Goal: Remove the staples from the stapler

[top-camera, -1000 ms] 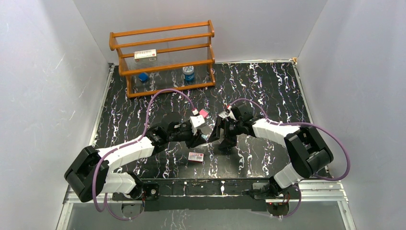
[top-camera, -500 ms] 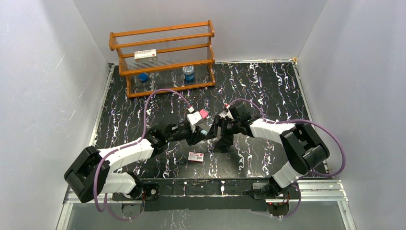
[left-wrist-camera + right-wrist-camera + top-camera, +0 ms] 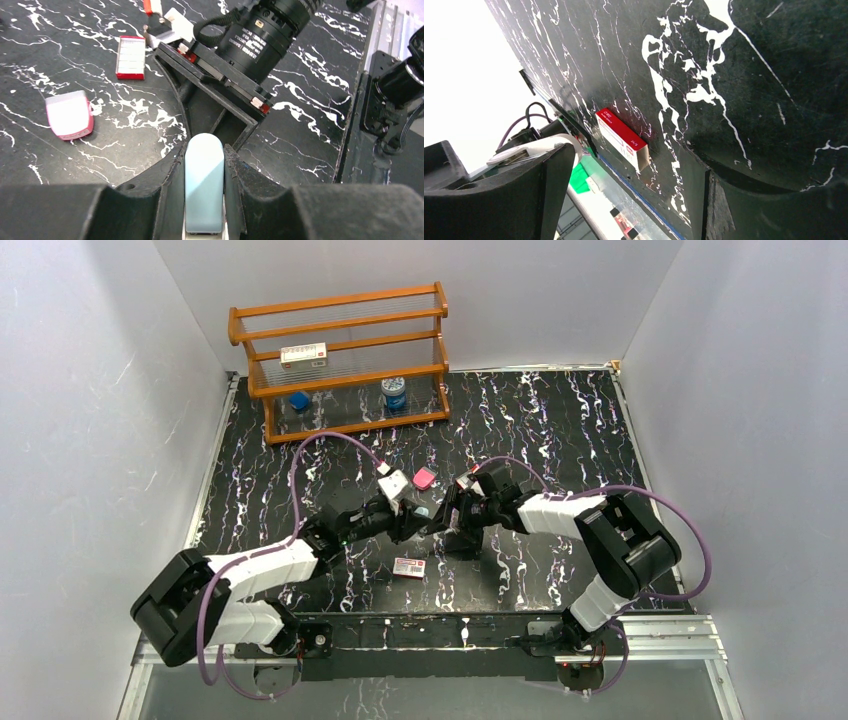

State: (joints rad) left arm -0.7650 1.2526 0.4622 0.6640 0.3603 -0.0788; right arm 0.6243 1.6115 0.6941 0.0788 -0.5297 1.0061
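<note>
change over the last second: the left arm has lifted and swung inward toward the middle of the black white-veined marbled desk (image 3: 560, 420), and the right end effector has barely moved. the two end effectors now sit nose to nose, near but apparently not touching.

left end effector (image 3: 419, 515): stays clamped almost fully shut on the small light teal-blue plastic stapler (image 3: 204, 187). the stapler is held off the desk, rounded tip pointing at the right arm.

right end effector (image 3: 448, 522): jaws stay spread wide with nothing between them. its own camera shows the desk and the red-and-white box there.

reading: this looks like the set-up for two-handed work, left holding steady and right about to take the stapler's free end. only the closed teal top shows. no staples are seen out, so the unloading appears not yet begun.

room and edges:
- the flat red-and-white cardboard box (image 3: 409, 567) lies on the desk toward the near edge, just below the meeting point.
- the small pink plastic block (image 3: 424, 478) rests just behind the left wrist.
- the orange wooden rack (image 3: 340, 360) stands at the back left, well apart.
- the side walls and the near rail are also well apart.
- open desk lies to the back right.
- the tight spot is the gap between the two end effectors. a fast approach could knock the stapler askew.
</note>
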